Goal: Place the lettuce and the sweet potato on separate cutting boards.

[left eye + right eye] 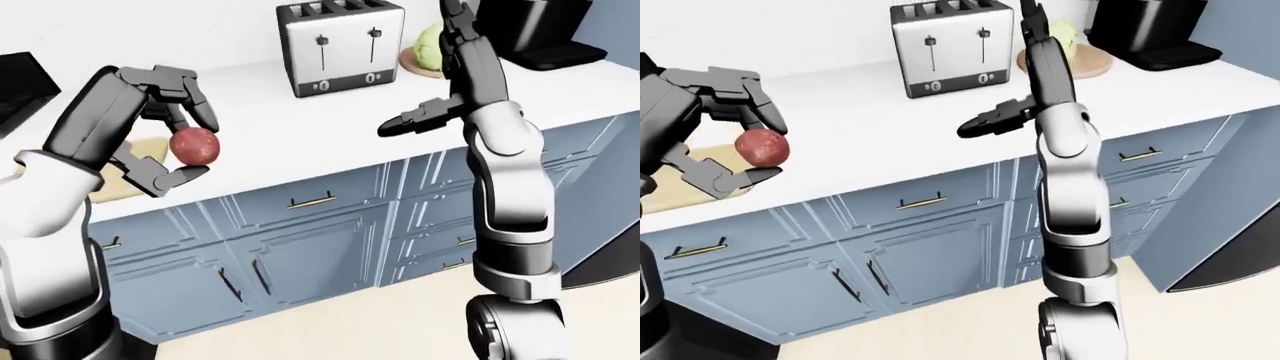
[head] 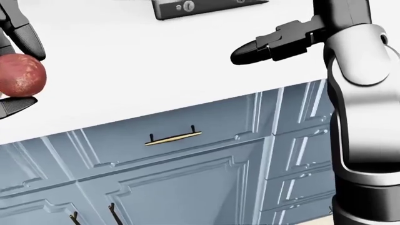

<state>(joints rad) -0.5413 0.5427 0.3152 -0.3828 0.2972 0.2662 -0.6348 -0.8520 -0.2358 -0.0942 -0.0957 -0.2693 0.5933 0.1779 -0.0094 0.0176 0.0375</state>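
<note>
Holding the sweet potato above the table, lettuce sitting on the far board

Spanning all three views is the white table [image 1: 300, 142], carrying every item, with blue-grey cabinet fronts [image 1: 320, 247] running beneath it and brass drawer pulls [image 2: 173, 137] showing on them. A dark appliance [image 1: 535, 30] is standing at the top right of the left-eye view. A chrome four-slot toaster [image 1: 340, 46] is sitting on the table near the top centre of that view.

The left hand [image 1: 165, 124] is hovering over the table's near edge at the left, its three fingers closing round the sweet potato [image 1: 194, 145], which is being held clear of the surface. Just beneath and to the left of that hand, a pale cutting board [image 1: 685, 176] is lying on the table, partly hidden by the arm. The right hand [image 1: 420, 120] is raised over the table right of centre, its dark fingers extended together and pointing to the view's left, gripping nothing.

The lettuce [image 1: 428, 46] is resting on a round wooden cutting board [image 1: 412, 66] just right of the toaster, partly screened by the right arm. The two boards are lying well apart.
</note>
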